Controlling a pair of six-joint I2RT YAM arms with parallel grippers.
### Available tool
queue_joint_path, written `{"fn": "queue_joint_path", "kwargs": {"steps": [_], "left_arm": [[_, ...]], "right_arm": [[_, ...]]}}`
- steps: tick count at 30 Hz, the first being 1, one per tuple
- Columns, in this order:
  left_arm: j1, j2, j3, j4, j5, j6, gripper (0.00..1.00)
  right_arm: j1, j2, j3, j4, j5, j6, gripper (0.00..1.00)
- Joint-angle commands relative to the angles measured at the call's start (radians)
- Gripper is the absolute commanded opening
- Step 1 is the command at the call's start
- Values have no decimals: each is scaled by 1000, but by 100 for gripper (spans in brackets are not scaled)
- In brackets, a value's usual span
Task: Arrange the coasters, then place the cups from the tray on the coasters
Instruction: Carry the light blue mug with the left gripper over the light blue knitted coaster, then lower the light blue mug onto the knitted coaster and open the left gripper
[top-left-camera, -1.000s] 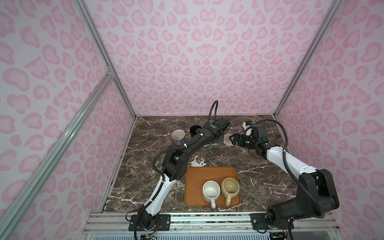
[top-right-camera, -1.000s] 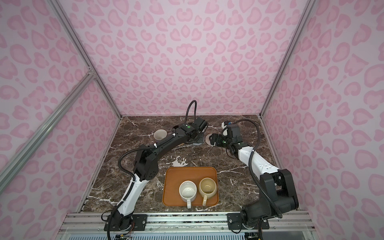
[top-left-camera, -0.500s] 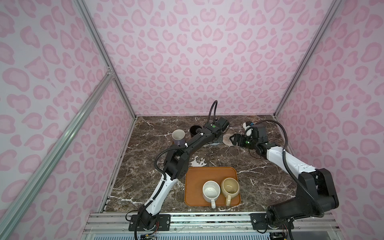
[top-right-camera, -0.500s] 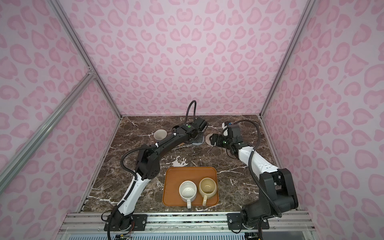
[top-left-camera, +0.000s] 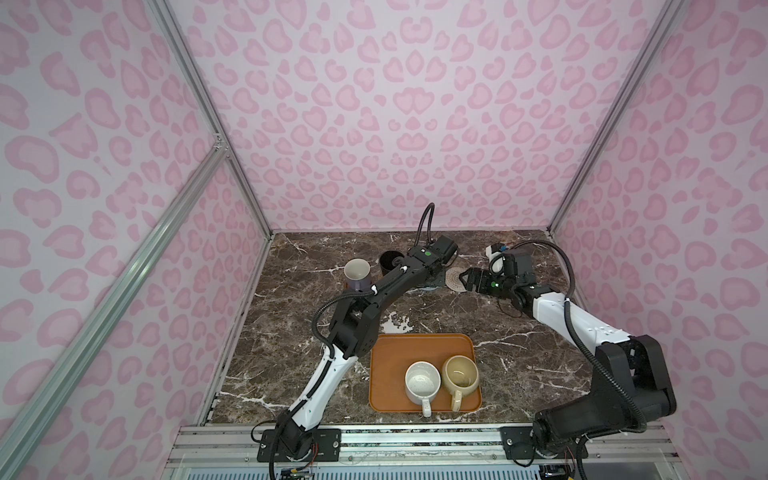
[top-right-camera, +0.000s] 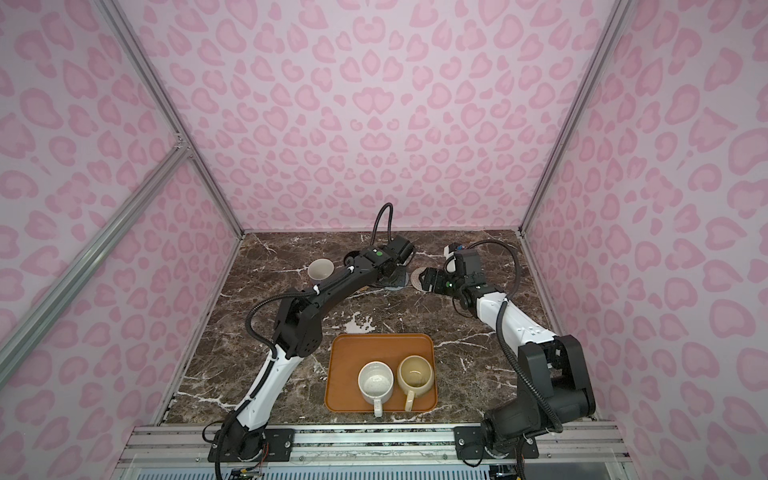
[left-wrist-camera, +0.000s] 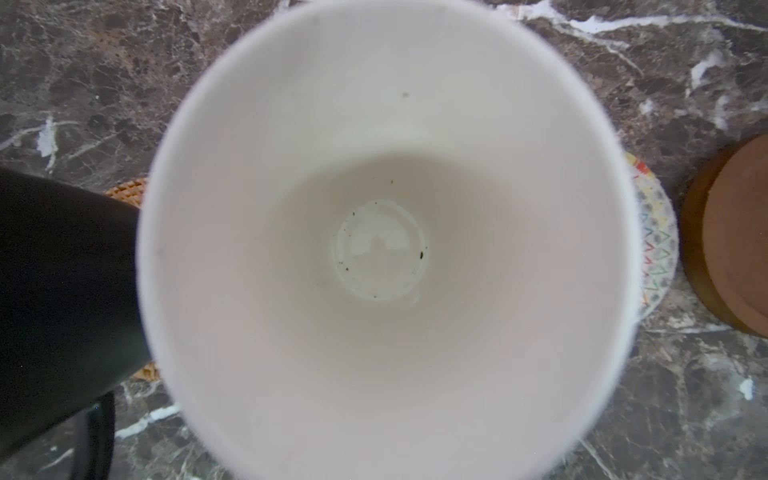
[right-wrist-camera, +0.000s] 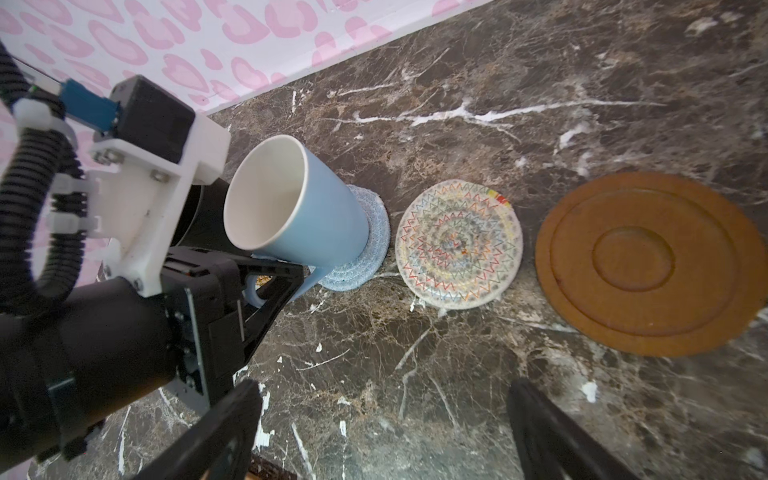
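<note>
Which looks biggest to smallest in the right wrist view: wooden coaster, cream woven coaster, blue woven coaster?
1. wooden coaster (maybe nearer)
2. cream woven coaster
3. blue woven coaster, partly under light blue mug: unsure

readable text: none in both top views; none in either wrist view | labels, brands: none legible | numbers: none legible | signs: none legible
</note>
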Motion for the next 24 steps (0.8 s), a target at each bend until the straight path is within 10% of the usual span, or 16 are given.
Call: {"fn": "queue_joint_path", "kwargs": {"steps": [1, 10, 20, 24], "left_arm": [[2, 8, 21, 7, -4, -17, 6], [3, -6, 2, 12, 30, -23, 34], [-3, -158, -162, 116, 87, -36, 35], [-11, -223, -222, 139, 82, -37, 51]], "right_arm": [[1, 7, 1, 17, -15, 10, 94], [1, 2, -2, 14, -26, 10, 95], [1, -10, -7, 8, -27, 16, 95], [1, -34, -16, 6, -29, 24, 95]]}}
